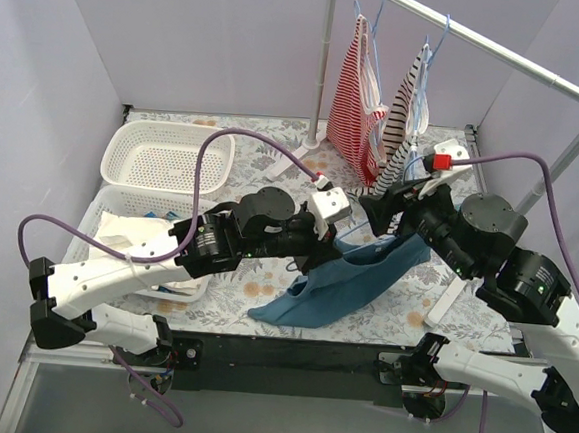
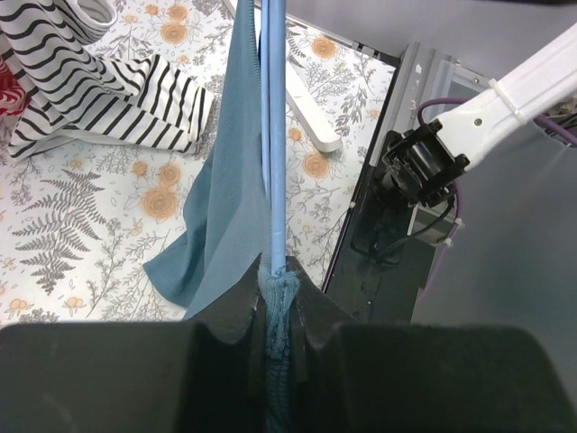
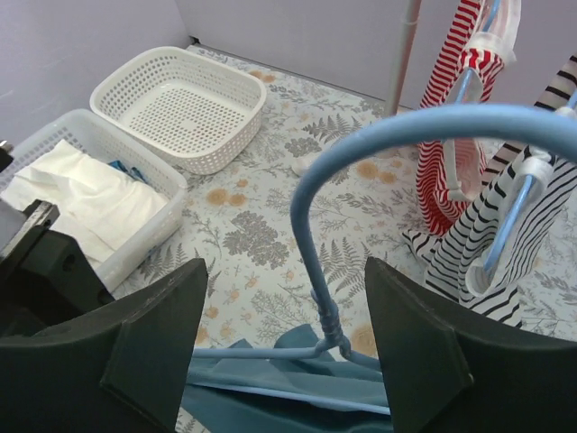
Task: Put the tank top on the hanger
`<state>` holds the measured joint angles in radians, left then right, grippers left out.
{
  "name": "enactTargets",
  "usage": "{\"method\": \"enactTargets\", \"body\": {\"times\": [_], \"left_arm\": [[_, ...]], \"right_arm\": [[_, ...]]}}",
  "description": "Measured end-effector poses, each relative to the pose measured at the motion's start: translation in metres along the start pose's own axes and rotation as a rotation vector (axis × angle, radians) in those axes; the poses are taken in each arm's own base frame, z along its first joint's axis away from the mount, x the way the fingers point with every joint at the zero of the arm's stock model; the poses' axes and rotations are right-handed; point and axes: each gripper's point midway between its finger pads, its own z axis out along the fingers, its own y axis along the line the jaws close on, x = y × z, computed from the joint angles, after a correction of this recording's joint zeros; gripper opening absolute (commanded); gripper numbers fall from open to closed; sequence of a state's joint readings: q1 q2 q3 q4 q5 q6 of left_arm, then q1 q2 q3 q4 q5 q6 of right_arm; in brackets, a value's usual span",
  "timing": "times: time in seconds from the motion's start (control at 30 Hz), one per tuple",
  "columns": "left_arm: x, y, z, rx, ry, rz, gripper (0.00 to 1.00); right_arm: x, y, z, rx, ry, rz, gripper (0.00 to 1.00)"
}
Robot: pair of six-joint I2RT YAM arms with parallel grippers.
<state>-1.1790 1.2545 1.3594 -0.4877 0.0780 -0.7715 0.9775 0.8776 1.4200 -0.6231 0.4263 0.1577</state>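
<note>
Tank top (image 1: 339, 286) partly on the hanger (image 2: 276, 135), both held up over the table (image 1: 224, 304).
The left gripper (image 2: 276, 298) is clamped on a bunch of teal fabric together with the hanger's wire. The rest of the top sags off one side toward the table, so dressing the other shoulder seems left to do. The right gripper (image 3: 288, 280) stands wide open, with the hook (image 3: 311, 234) between its fingers and apparently not touching them.
</note>
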Motion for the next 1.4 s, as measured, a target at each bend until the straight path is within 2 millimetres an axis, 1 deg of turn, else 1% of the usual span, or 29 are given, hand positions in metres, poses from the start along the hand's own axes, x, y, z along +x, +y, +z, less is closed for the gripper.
{"method": "enactTargets", "body": {"times": [0.07, 0.13, 0.17, 0.23, 0.3, 0.43, 0.5, 0.57, 0.6, 0.67, 0.77, 0.83, 0.87, 0.97, 1.0, 1.03, 1.1, 1.2, 1.3, 1.4], "left_arm": [[0.001, 0.0, 0.006, -0.004, -0.003, -0.007, 0.0], [0.002, 0.0, 0.011, -0.008, -0.006, -0.013, 0.0], [0.001, 0.0, 0.012, -0.01, -0.01, -0.015, 0.0], [0.0, 0.0, 0.013, -0.012, -0.017, -0.02, 0.0], [-0.001, 0.0, 0.014, -0.011, -0.027, -0.026, 0.0], [0.003, 0.004, 0.017, -0.03, -0.03, -0.043, 0.0], [0.004, 0.006, 0.018, -0.046, -0.032, -0.053, 0.0], [0.003, 0.009, 0.018, -0.064, -0.039, -0.062, 0.0], [0.002, 0.01, 0.018, -0.073, -0.041, -0.066, 0.0], [0.001, 0.014, 0.019, -0.092, -0.044, -0.073, 0.0], [-0.003, 0.015, 0.023, -0.102, -0.04, -0.08, 0.0], [-0.011, 0.014, 0.028, -0.103, -0.041, -0.083, 0.0], [-0.019, 0.013, 0.033, -0.102, -0.049, -0.085, 0.0], [-0.032, 0.012, 0.041, -0.104, -0.053, -0.087, 0.0], [-0.037, 0.012, 0.044, -0.106, -0.054, -0.088, 0.0], [-0.041, 0.012, 0.047, -0.109, -0.052, -0.089, 0.0], [-0.053, 0.013, 0.055, -0.12, -0.058, -0.093, 0.0], [-0.067, 0.016, 0.064, -0.145, -0.062, -0.097, 0.0], [-0.082, 0.019, 0.073, -0.169, -0.065, -0.102, 0.0], [-0.091, 0.02, 0.08, -0.185, -0.066, -0.11, 0.0]], "right_arm": [[0.005, -0.002, -0.007, -0.004, -0.003, 0.013, 0.83], [0.004, -0.005, -0.013, -0.003, -0.016, 0.033, 0.84], [0.004, -0.008, -0.018, 0.007, -0.026, 0.05, 0.87], [0.003, -0.014, -0.026, 0.028, -0.048, 0.081, 0.88], [0.007, -0.025, -0.036, 0.065, -0.068, 0.116, 0.89], [0.006, -0.043, -0.054, 0.127, -0.125, 0.186, 0.88], [0.008, -0.047, -0.059, 0.137, -0.14, 0.205, 0.88], [0.014, -0.046, -0.062, 0.119, -0.137, 0.206, 0.88], [0.017, -0.043, -0.061, 0.101, -0.133, 0.201, 0.87], [0.022, -0.029, -0.059, 0.023, -0.115, 0.186, 0.86], [0.031, 0.002, -0.055, -0.145, -0.076, 0.146, 0.85], [0.041, 0.024, -0.055, -0.271, -0.043, 0.116, 0.84], [0.046, 0.036, -0.055, -0.336, -0.026, 0.103, 0.84], [0.066, 0.063, -0.059, -0.502, 0.027, 0.07, 0.84], [0.072, 0.069, -0.061, -0.541, 0.043, 0.062, 0.84], [0.081, 0.078, -0.063, -0.6, 0.067, 0.051, 0.84], [0.095, 0.089, -0.067, -0.68, 0.098, 0.044, 0.83], [0.117, 0.1, -0.072, -0.767, 0.145, 0.042, 0.83], [0.134, 0.105, -0.076, -0.814, 0.182, 0.044, 0.82], [0.148, 0.107, -0.078, -0.842, 0.211, 0.049, 0.82]]}}
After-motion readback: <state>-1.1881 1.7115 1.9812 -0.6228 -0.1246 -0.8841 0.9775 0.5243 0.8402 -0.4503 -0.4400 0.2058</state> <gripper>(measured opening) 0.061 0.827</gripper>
